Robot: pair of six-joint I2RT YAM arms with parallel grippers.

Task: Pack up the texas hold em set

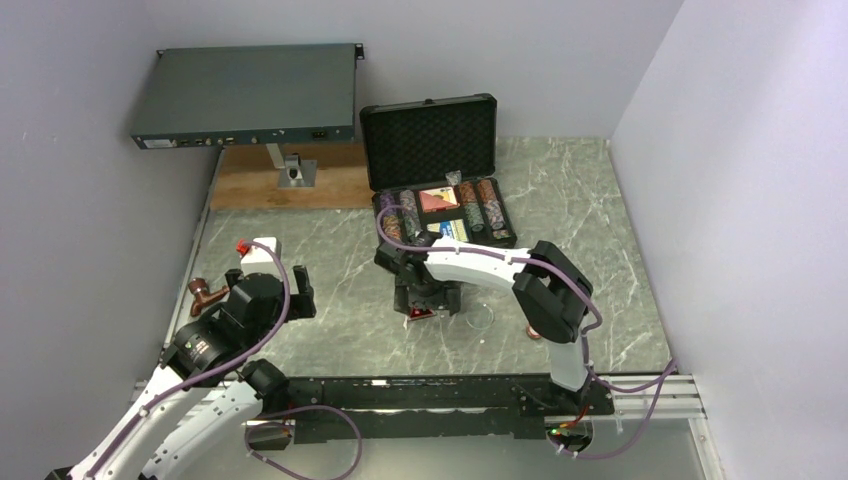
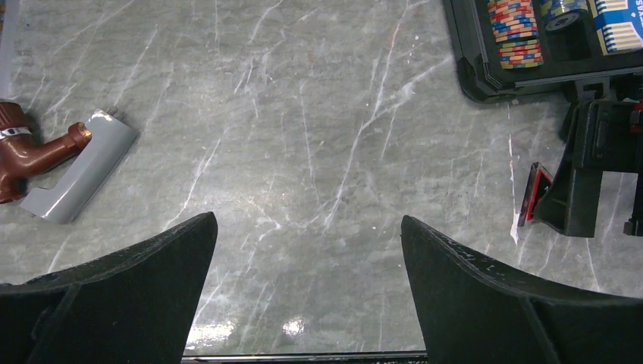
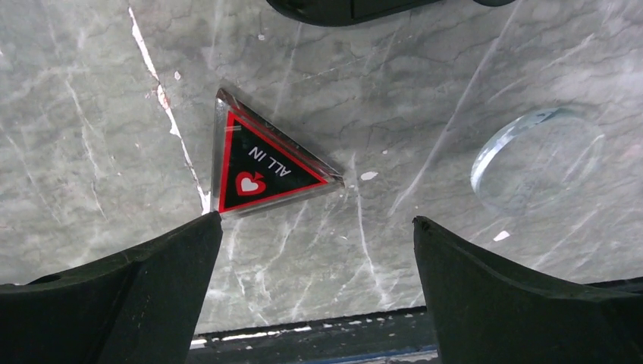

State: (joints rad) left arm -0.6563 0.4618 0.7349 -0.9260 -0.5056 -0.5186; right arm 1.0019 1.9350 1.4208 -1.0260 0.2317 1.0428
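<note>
The black briefcase [image 1: 430, 140] stands open at the back of the table, with its foam lid up. Its tray holds striped chip rows [image 1: 480, 205] and card decks [image 1: 455, 228]. The case corner with chips [image 2: 515, 34] shows in the left wrist view. The red-edged "ALL IN" triangle [image 3: 258, 167] lies flat on the marble [image 1: 420, 314], just beyond my right gripper [image 3: 317, 218]. This gripper is open and empty above it [image 1: 425, 298]. A clear round disc [image 3: 534, 155] lies to the triangle's right. My left gripper [image 2: 307, 220] is open and empty over bare marble at the left [image 1: 300, 288].
A large flat grey electronics box [image 1: 245, 95] sits on a stand over a wooden board [image 1: 290, 178] at the back left. A brown pipe fitting [image 2: 23, 152] and a grey plastic piece [image 2: 79, 174] lie by the table's left edge. Walls close in the left, back and right.
</note>
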